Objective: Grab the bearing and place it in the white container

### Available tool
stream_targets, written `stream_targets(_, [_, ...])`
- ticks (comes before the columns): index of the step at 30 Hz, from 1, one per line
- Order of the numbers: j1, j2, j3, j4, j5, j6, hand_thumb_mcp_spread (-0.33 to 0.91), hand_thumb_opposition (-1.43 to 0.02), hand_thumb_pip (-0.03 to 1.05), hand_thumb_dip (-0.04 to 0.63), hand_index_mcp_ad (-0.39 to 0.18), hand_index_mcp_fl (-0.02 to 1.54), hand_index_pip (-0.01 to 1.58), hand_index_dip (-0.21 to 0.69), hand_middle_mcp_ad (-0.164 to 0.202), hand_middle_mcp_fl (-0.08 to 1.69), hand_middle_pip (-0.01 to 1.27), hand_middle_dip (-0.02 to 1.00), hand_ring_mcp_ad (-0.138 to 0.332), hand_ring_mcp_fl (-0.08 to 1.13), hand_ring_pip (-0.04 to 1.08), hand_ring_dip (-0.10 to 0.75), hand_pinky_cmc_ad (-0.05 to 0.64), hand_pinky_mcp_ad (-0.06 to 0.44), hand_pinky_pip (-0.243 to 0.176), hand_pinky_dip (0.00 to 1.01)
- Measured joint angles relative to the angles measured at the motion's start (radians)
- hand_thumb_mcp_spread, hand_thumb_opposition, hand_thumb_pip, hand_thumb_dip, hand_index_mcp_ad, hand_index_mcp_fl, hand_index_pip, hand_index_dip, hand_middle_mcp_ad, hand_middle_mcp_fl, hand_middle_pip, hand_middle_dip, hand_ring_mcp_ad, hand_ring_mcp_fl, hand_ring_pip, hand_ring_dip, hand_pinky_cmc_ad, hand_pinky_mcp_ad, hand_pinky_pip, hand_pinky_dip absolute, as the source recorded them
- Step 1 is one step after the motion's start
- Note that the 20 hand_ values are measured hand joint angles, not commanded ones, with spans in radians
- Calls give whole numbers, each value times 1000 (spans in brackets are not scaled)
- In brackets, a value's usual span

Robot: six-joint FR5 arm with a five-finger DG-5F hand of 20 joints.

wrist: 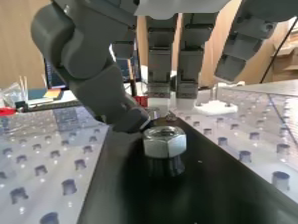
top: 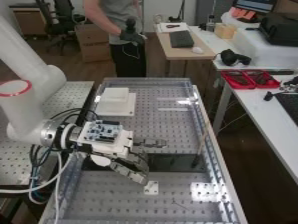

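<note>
Perforated bench [top: 179,192] in play, nut-shaped piece [wrist: 165,141] upright by the thumb [wrist: 110,97]!

And we look down on a pale, hole-dotted surface, a black strip [wrist: 183,187] lying across it, and over that strip hangs the hand [top: 118,146]. Down at wrist level, what a spot for the metal piece: it stands on the black strip, just beside the tip of the bent thumb, with the fingers [wrist: 159,60] hanging beyond and above it. Flat sides all round, round opening facing up, and the axis through that opening rises straight from the strip! Width clearly beats height, so the longer way is easy to call. The strip's own long axis runs from the near side of the piece away towards the fingers.

State of the fingers? Released, folks: clasping nothing, with several fingers curling down along with the bent thumb. Whether its tip actually touches the metal, I cannot tell.

Over to the white boxy container [top: 116,106]: it sits flat on the perforated surface, well apart from the fingers, towards the bench's far end, a smaller raised part on its broad square base.
</note>
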Motion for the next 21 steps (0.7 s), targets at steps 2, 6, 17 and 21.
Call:
stream_targets(2, [0, -1, -1, 3, 0, -2, 560, -871, 829, 333, -129, 51, 164, -187, 38, 82, 1087, 798, 56, 115, 651, 559, 380, 262, 49, 183])
stream_targets(6, [1, -2, -7, 20, 3, -10, 555, -871, 826, 333, -126, 40, 164, -187, 44, 75, 1087, 798, 52, 86, 607, 559, 379, 262, 49, 183])
stream_targets(17, [-2, -3, -10, 21, -6, -11, 555, -871, 860, 333, -129, 38, 183, -185, 42, 75, 1075, 789, 52, 79, 572, 557, 379, 262, 49, 183])
stream_targets(21, [-2, -1, -11, 19, -8, -13, 555, -871, 860, 333, -126, 24, 199, -188, 30, 75, 1075, 787, 51, 79, 579, 557, 380, 262, 49, 183])
